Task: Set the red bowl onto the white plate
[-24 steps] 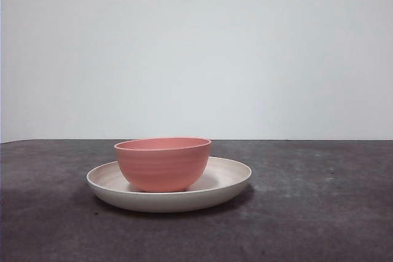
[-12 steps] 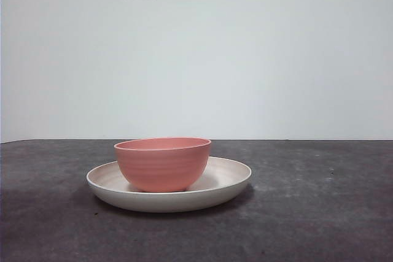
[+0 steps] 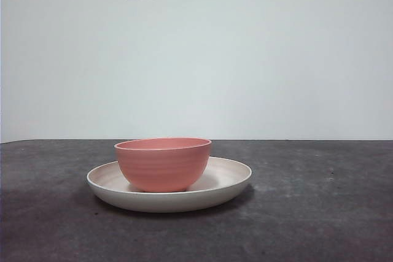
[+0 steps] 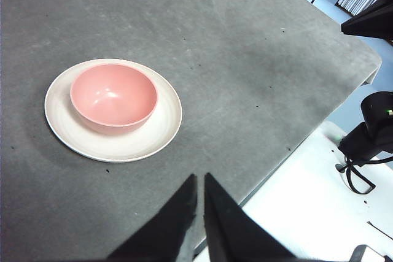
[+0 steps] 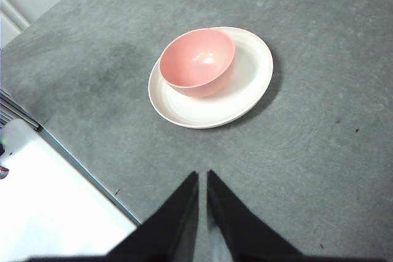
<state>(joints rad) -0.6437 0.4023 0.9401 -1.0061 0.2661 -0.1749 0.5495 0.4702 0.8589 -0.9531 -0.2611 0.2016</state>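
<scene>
Red bowl (image 3: 163,164) seated upright on white plate (image 3: 228,179) — placement apparently complete; left gripper (image 4: 199,179) and right gripper (image 5: 202,176) pressed together, empty, well apart.

Soft, even light; faint shadow beside the white plate (image 3: 227,183), small glare inside the red bowl (image 4: 113,96).

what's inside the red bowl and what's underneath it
The red bowl is empty; its pink inside shows bare. It sits upright on the white plate, off-centre. The plate's surface under the bowl's base is covered.
</scene>
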